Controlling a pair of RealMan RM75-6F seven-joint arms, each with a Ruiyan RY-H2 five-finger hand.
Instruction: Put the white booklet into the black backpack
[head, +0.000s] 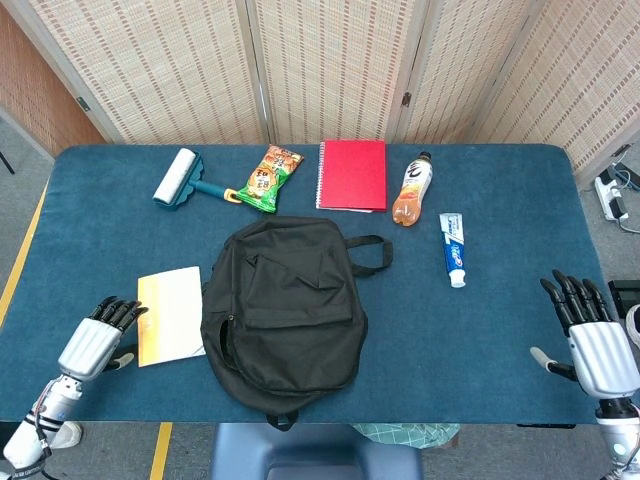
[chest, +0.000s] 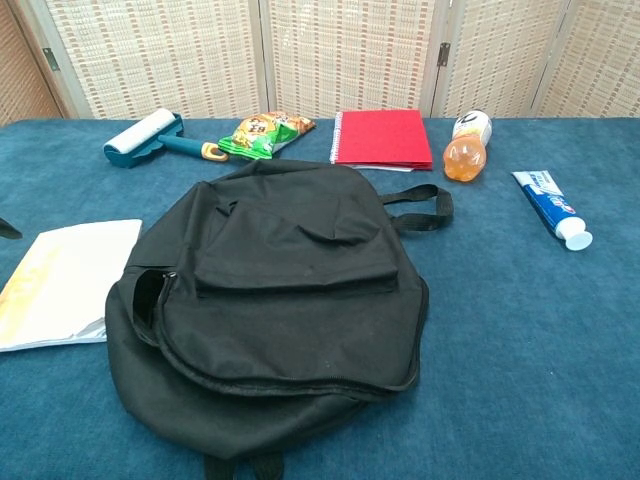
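Note:
The white booklet (head: 171, 314) (chest: 58, 283) lies flat on the blue table, its right edge touching the left side of the black backpack (head: 286, 306) (chest: 285, 298). The backpack lies flat in the middle with its side zipper partly open. My left hand (head: 98, 336) hovers just left of the booklet near the front edge, fingers extended and apart, holding nothing; in the chest view only a dark tip shows at the left edge. At the front right corner my right hand (head: 590, 333) is open and far from both.
Along the back of the table (head: 500, 340) lie a lint roller (head: 180, 180), a snack packet (head: 268, 178), a red spiral notebook (head: 352, 174), an orange drink bottle (head: 411, 190) and a toothpaste tube (head: 452, 248). Folding screens stand behind.

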